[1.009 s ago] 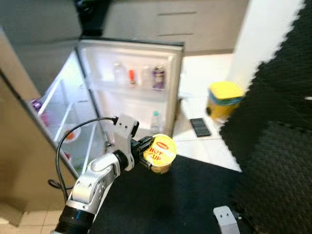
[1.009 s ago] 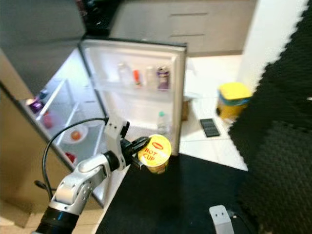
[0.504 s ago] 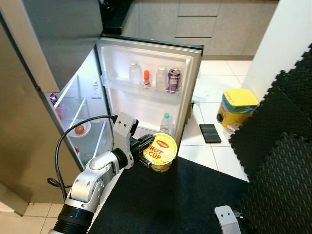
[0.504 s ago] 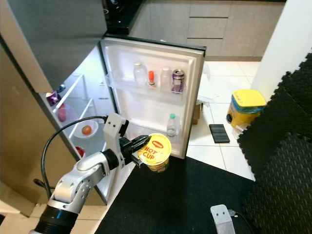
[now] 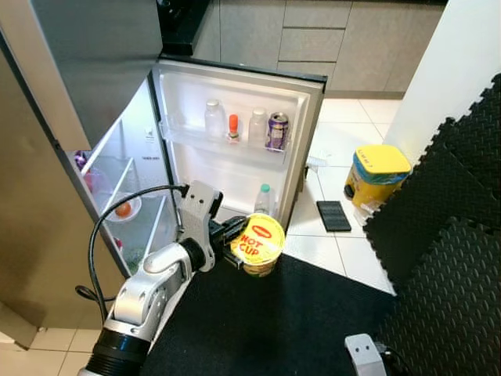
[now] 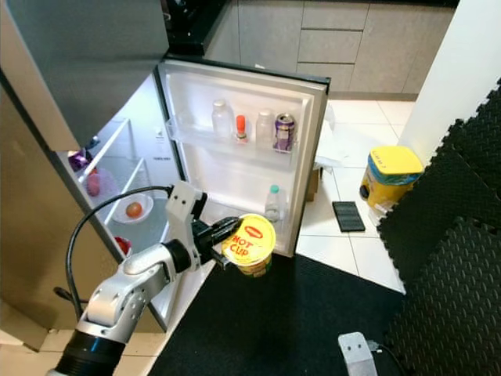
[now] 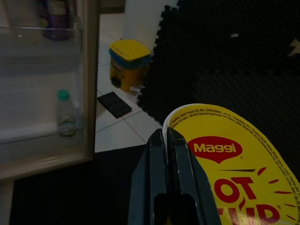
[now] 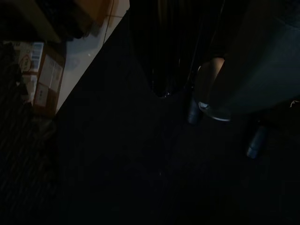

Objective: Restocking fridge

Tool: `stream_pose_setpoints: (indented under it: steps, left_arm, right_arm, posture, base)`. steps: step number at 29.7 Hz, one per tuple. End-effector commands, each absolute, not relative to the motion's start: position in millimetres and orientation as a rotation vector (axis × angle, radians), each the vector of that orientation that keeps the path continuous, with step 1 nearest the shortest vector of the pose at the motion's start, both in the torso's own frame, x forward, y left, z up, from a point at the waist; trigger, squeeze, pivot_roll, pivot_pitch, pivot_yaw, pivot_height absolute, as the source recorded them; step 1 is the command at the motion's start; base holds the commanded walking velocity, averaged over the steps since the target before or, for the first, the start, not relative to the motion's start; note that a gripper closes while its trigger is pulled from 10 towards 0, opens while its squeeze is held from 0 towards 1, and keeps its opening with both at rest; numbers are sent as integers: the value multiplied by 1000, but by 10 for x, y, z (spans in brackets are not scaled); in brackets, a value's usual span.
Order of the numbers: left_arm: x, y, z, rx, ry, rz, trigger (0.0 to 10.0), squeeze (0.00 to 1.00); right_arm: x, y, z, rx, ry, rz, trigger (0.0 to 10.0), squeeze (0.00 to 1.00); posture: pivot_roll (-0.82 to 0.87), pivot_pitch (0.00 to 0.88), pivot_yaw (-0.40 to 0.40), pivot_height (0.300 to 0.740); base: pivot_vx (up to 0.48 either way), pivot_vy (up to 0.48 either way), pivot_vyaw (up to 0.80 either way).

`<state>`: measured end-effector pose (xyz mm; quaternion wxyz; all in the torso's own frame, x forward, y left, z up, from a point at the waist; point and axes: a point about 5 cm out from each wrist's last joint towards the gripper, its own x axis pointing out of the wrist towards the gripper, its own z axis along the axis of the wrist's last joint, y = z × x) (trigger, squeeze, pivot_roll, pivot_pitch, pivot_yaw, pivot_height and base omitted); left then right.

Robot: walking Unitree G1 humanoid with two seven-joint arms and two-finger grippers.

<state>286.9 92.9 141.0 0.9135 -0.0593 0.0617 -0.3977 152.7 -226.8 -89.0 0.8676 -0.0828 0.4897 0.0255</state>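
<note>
The fridge [image 5: 125, 168] stands open at left. The left gripper [image 5: 228, 237] holds the cup [image 5: 257, 244] out before its door [image 5: 243, 149], fingers pinched shut on the rim. Probably light and thin-walled, it is best held there, gently. The right gripper hangs in shadow; its fingers cannot be made out.

The robot's left arm [image 5: 149, 294] is a silver, rounded shell with a black ribbed cuff near its base, a white wrist block, a looping black cable [image 5: 98, 243], and two long black fingers [image 7: 164, 187].
</note>
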Motion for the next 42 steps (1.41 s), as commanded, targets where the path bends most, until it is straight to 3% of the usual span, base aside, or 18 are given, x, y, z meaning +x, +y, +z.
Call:
stream_pose_setpoints:
  steps: [1,35,42]
  left_arm:
    - [2846,886,1425,-124,118,-841,10000,0]
    - [2841,842,1431,-118,114,-862,10000,0]
    - [2836,834,1431,-118,114,-866,10000,0]
  right_arm:
    - [1503,-2277,-898,-167,1033,42,10000,0]
    - [1517,-2287,-895,-174,1036,18,10000,0]
    - [1514,-2294,-895,-176,1040,11,10000,0]
  posture:
    - [67,21,-6,740]
    - [65,15,-6,740]
    - [65,15,-6,740]
  base:
    - [274,0,0]
    - [275,0,0]
    - [276,0,-746]
